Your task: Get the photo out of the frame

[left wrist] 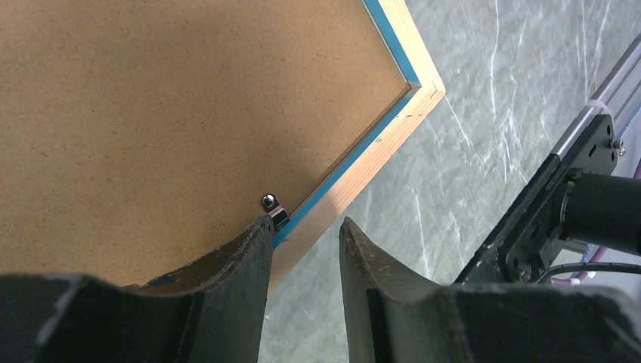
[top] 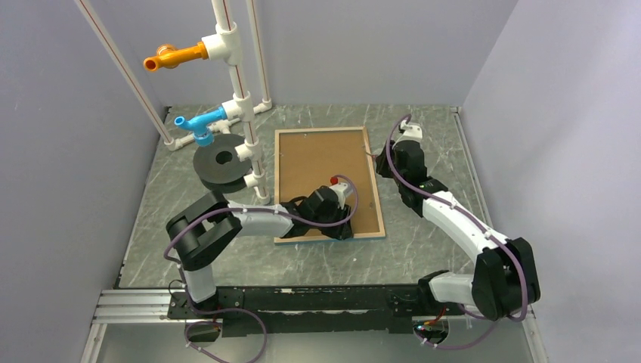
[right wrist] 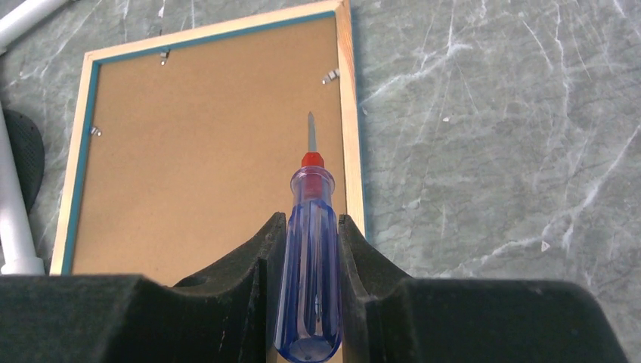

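Note:
The frame [top: 277, 181] lies face down on the table, its light wood rim and turquoise inner edge [left wrist: 393, 125] around a plain brown backing board [top: 317, 162]. The photo is hidden under that board. My left gripper [left wrist: 304, 224] is open at the frame's near edge [top: 342, 227]. One finger rests on the board beside a small metal clip [left wrist: 274, 210], the other hangs over the table outside the rim. My right gripper [right wrist: 310, 219] hovers at the frame's right side [top: 384, 163], shut on a blue-handled screwdriver [right wrist: 311, 197] whose tip points over the board [right wrist: 212, 151].
More metal clips [right wrist: 330, 76] hold the board along the rim [right wrist: 349, 113]. Left of the frame stands a white pipe rack [top: 240, 98] with an orange fitting [top: 175, 57], a blue fitting [top: 198, 125] and a black disc [top: 224, 162]. Walls enclose the table on three sides.

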Tool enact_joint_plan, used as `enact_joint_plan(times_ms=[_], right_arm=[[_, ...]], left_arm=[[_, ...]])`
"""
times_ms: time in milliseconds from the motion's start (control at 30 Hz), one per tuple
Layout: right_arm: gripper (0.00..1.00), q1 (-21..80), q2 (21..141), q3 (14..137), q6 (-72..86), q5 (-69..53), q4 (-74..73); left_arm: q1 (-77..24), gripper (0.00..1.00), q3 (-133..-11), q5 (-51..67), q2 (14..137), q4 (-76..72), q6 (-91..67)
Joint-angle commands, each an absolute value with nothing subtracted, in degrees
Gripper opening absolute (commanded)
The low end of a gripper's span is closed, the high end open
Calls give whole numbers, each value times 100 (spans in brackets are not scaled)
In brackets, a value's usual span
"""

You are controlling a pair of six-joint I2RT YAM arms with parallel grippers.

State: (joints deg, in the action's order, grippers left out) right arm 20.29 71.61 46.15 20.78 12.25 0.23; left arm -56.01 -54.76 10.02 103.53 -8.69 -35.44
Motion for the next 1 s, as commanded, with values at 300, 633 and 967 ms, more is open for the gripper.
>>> enact_joint_plan(times_ms=[300, 633, 967], right_arm=[[0, 2059, 8026, 4828, 2086, 1586, 638], [0, 2073, 8281, 4719, 2100, 1735, 919], [0, 2072, 8458, 4659, 2095, 1704, 1345]], left_arm=[[-6185, 40, -4816, 712, 9864, -885, -4146], [-6197, 39, -4763, 766, 9913, -980, -4155], [-6205, 38, -4773, 756, 9940, -932, -4148]])
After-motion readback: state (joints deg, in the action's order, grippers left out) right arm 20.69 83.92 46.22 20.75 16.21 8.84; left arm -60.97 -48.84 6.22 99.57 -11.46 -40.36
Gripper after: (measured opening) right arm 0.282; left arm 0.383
